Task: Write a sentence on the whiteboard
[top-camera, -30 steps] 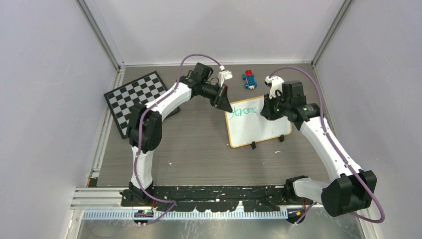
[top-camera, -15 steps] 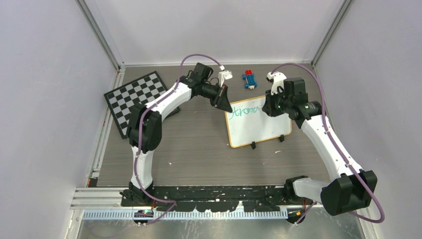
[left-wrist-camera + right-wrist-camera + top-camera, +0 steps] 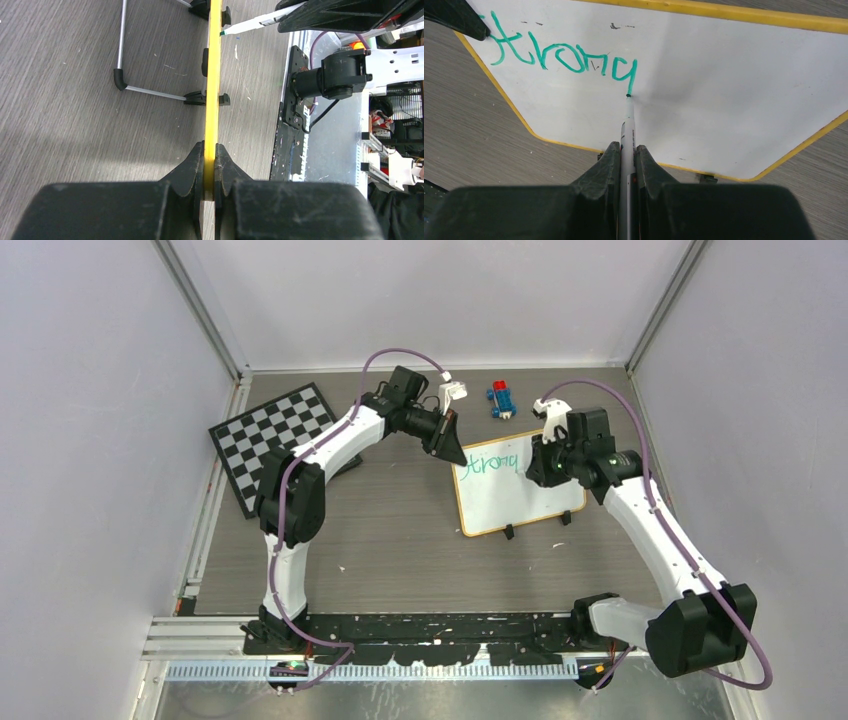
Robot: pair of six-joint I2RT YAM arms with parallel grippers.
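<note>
Item: whiteboard (image 3: 522,502), propped on the bench (image 3: 400,540) right of centre, between the two arms. We judge it light, stiff and slick-faced, apt to tip on its wire stand (image 3: 120,80), and best held by the frame edge. The left end effector (image 3: 210,150) does so, closed on the yellow rim. The right end effector (image 3: 626,150) clamps the marker (image 3: 628,117), its tip at the "g" of the sentence (image 3: 564,52), "Strong". We read the lettering cleanly only from the right wrist. The left wrist best shows the stand.
</note>
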